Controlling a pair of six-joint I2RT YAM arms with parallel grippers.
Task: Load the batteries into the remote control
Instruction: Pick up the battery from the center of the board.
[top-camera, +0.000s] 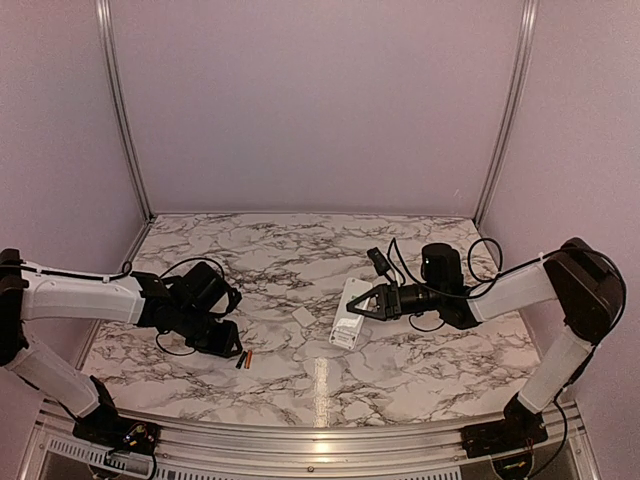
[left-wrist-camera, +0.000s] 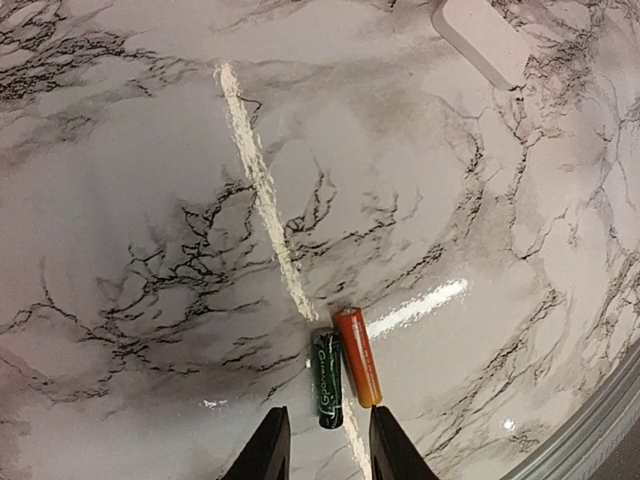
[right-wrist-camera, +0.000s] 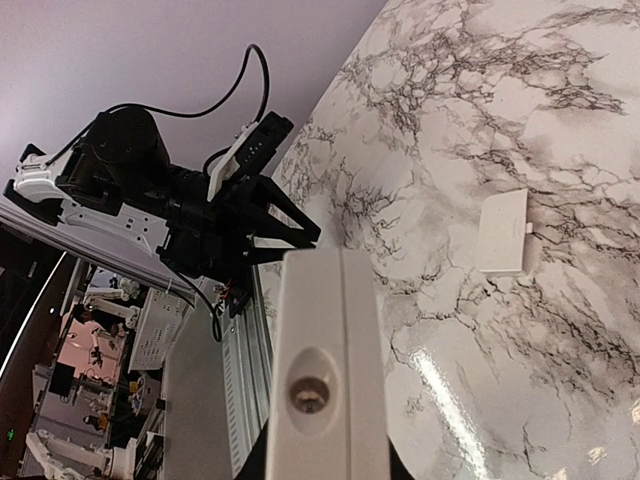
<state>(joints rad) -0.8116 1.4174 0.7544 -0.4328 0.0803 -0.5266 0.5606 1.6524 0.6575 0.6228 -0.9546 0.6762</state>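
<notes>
Two batteries lie side by side on the marble table, one dark (left-wrist-camera: 328, 380) and one orange-red (left-wrist-camera: 358, 357); in the top view they show as a small pair (top-camera: 243, 359). My left gripper (left-wrist-camera: 328, 452) is open and hovers just short of them, its tips either side of the dark one's near end; in the top view it (top-camera: 228, 347) sits just to their left. My right gripper (top-camera: 372, 302) is shut on the white remote control (top-camera: 349, 313), holding it on its edge. In the right wrist view the remote (right-wrist-camera: 325, 360) is seen end-on, hiding the fingers.
A small loose white cover piece (top-camera: 303, 317) lies between the two grippers; it also shows in the left wrist view (left-wrist-camera: 480, 40) and the right wrist view (right-wrist-camera: 502, 232). The table's metal front rail (top-camera: 320, 440) runs some way in front of the batteries.
</notes>
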